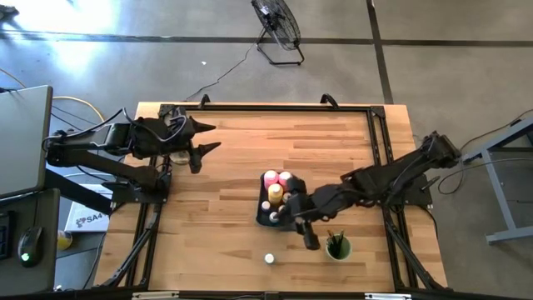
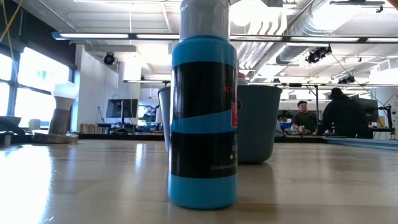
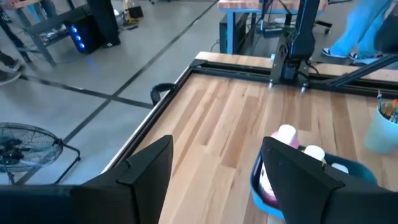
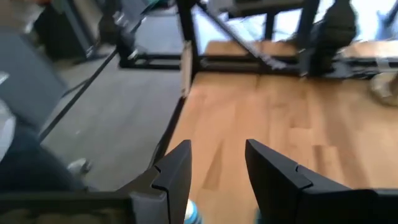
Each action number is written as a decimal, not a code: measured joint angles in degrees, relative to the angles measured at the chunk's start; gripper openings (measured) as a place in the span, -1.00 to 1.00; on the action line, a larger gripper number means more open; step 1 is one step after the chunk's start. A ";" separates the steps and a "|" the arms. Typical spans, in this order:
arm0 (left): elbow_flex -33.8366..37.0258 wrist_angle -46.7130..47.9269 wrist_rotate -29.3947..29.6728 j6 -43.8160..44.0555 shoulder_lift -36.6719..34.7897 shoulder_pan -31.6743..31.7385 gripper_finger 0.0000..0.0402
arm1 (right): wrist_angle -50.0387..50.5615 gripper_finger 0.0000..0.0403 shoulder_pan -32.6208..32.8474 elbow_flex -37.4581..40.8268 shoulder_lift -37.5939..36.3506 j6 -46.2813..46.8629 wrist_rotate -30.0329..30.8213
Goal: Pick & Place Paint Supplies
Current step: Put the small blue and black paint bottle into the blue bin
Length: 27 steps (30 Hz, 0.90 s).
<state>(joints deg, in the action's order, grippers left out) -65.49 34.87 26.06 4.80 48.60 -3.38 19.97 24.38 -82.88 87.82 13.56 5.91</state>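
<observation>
A blue-grey tray [image 1: 260, 208] near the table's middle holds two pink squeeze bottles [image 1: 278, 177], a yellow bottle [image 1: 275, 197] and small jars. The left wrist view shows the pink bottles [image 3: 286, 135] standing in the tray [image 3: 255, 182]. One pale-capped blue jar [image 1: 269, 259] stands alone near the front edge, and it fills the low view [image 2: 202, 118]. Thin brushes stand in the green cup [image 1: 337, 247]. My right gripper [image 1: 310, 240] hangs open above the tray's near right corner, with nothing between its fingers [image 4: 217, 149]. My left gripper [image 1: 215, 137] waits open at the far left [image 3: 217, 146].
A black frame [image 1: 379, 142] runs along the table's far and side edges. Bare wood lies between the left gripper and the tray. A floor fan [image 1: 279, 29] stands beyond the far edge. In the low view, people sit at desks [image 2: 336, 115] far behind the tray.
</observation>
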 joint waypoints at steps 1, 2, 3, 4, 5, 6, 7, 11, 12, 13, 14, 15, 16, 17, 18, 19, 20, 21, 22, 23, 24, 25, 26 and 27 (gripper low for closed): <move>0.00 -0.10 0.00 0.00 -0.05 0.00 0.20 | 0.53 -0.29 -0.15 -0.41 0.66 -0.24 -1.51; 0.00 -0.26 -0.02 0.00 -0.20 0.00 0.20 | 0.76 -0.29 -0.33 -0.64 1.30 -0.67 -3.08; 0.00 -0.39 0.00 0.00 -0.32 0.00 0.20 | 0.74 -0.29 -0.57 -0.90 2.04 -1.46 -4.47; 0.00 -0.47 0.00 0.00 -0.41 0.00 0.20 | 0.76 -0.29 -0.89 -1.05 2.78 -2.17 -5.91; 0.00 -0.48 0.04 0.00 -0.46 0.00 0.20 | 0.84 -0.29 -1.17 -1.10 3.50 -2.95 -6.70; 0.00 -0.45 0.08 0.00 -0.46 0.00 0.20 | 0.85 -0.29 -1.48 -1.21 4.25 -3.40 -7.51; 0.00 -0.45 0.11 0.01 -0.43 0.00 0.20 | 0.79 -0.29 -1.74 -1.30 4.88 -3.79 -8.16; 0.00 -0.41 0.11 0.00 -0.35 0.00 0.20 | 0.68 -0.29 -2.62 -1.32 7.34 -5.82 -10.42; 0.00 -0.39 0.11 0.00 -0.23 0.00 0.20 | 0.67 -0.29 -2.84 -1.32 8.06 -6.44 -10.93; -0.04 -0.41 0.13 0.00 -0.02 0.00 0.20 | 0.54 -0.29 -3.04 -1.32 8.77 -7.26 -10.94; -0.04 -0.37 0.13 0.02 0.07 0.00 0.20 | 0.48 -0.29 -3.16 -1.32 9.41 -7.89 -11.02; -0.04 -0.17 0.13 0.00 0.12 0.00 0.20 | 0.48 -0.29 -3.25 -1.32 10.02 -8.54 -11.43; -0.03 -0.07 0.13 0.00 0.13 0.00 0.20 | 0.45 -0.29 -3.53 -1.32 10.62 -9.19 -12.38; -0.04 -0.21 0.13 0.02 0.09 0.00 0.20 | 0.30 -0.29 -3.81 -1.32 11.16 -9.62 -13.70; -0.04 -0.33 0.13 0.02 0.04 0.00 0.20 | 0.26 -0.29 -4.03 -1.32 11.63 -10.05 -15.03; -0.04 -0.32 0.15 0.02 0.02 0.00 0.20 | 0.15 -0.29 -4.30 -1.32 12.17 -10.24 -16.23; -0.04 -0.32 0.19 0.02 0.04 0.00 0.20 | -0.14 -0.29 -4.56 -1.32 12.74 -10.31 -17.30; -0.04 -0.27 0.38 0.02 0.07 0.00 0.20 | -0.27 -0.29 -4.70 -1.32 13.14 -10.35 -18.31; -0.04 -0.16 0.91 0.02 0.10 0.00 0.20 | -0.19 -0.29 -4.72 -1.32 13.52 -10.36 -18.77; -0.04 -0.06 1.69 -0.01 0.09 -0.02 0.20 | -0.52 -0.29 -4.91 -1.32 13.87 -10.35 -19.15; -0.04 -0.04 2.56 -0.02 0.09 -0.02 0.20 | -0.75 -0.29 -4.99 -1.32 14.00 -10.37 -19.44; -0.04 0.15 3.40 -0.37 0.07 -0.02 0.20 | -0.67 -0.29 -4.97 -1.32 14.02 -10.38 -19.59; -0.04 0.54 4.34 -0.75 0.07 -0.02 0.20 | -0.77 -0.29 -4.95 -1.32 14.02 -10.39 -19.71; -0.04 1.12 4.90 -1.62 0.07 0.00 0.20 | -0.95 -0.29 -4.94 -1.33 14.02 -10.40 -19.77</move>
<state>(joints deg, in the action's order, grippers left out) -65.54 35.98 30.97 3.17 48.66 -3.38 19.01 19.44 -84.21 101.84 3.16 -13.87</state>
